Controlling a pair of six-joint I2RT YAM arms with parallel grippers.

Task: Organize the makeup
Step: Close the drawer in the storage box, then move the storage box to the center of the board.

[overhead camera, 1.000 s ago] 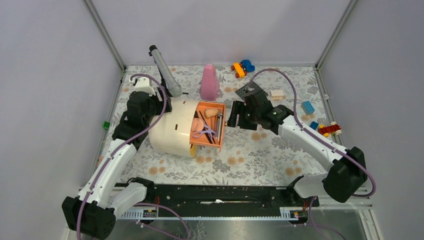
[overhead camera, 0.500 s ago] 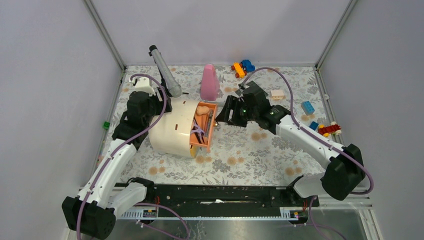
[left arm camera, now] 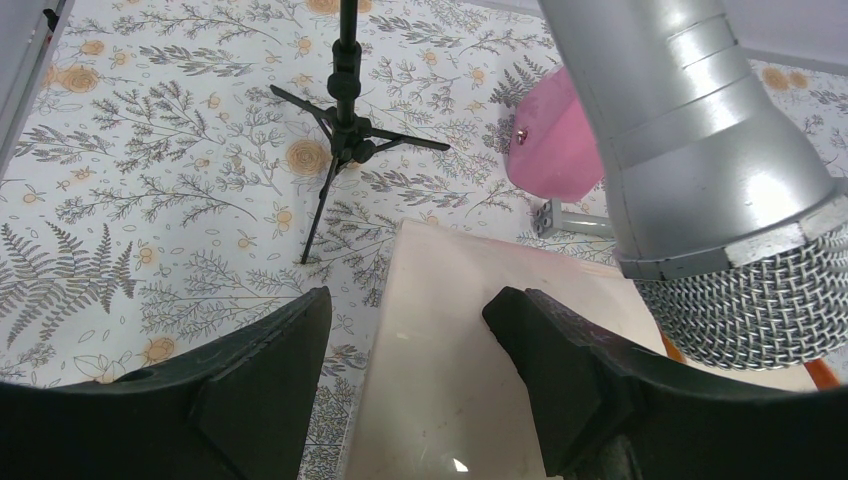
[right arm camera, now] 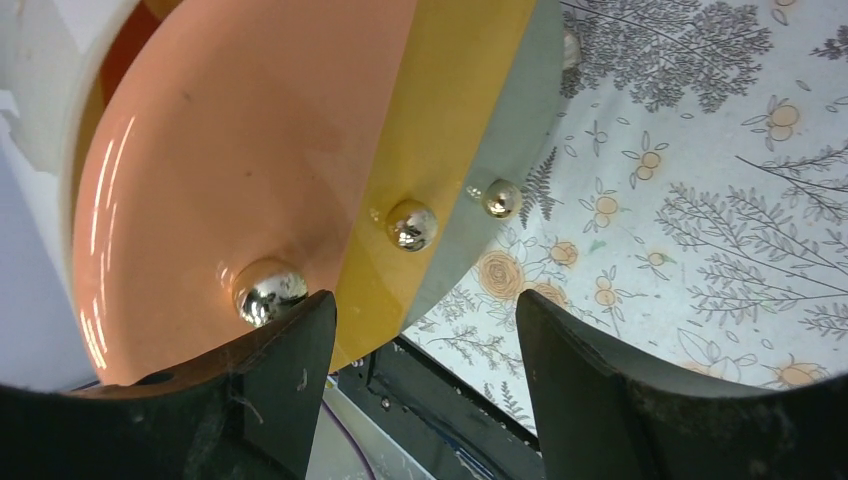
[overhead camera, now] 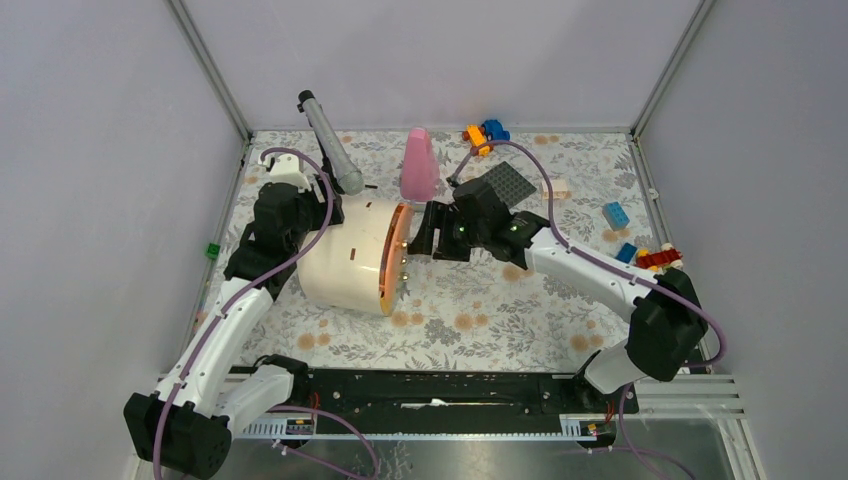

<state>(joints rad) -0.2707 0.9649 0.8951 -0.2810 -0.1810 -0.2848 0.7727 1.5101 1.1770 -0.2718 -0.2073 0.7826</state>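
Orange drawer (right arm camera: 200,180) stood almost closed ahead of right gripper's (right arm camera: 425,330) wide, empty jaws; makeup seemingly stowed. Left gripper (left arm camera: 405,340) straddled the cream case (overhead camera: 340,262), grip unclear.

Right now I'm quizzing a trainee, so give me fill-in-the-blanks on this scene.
The knob nearest the right end effector sits on the ___ drawer front. The cone bottle is ___. The microphone stand has ___ legs. Answers: orange; pink; three.
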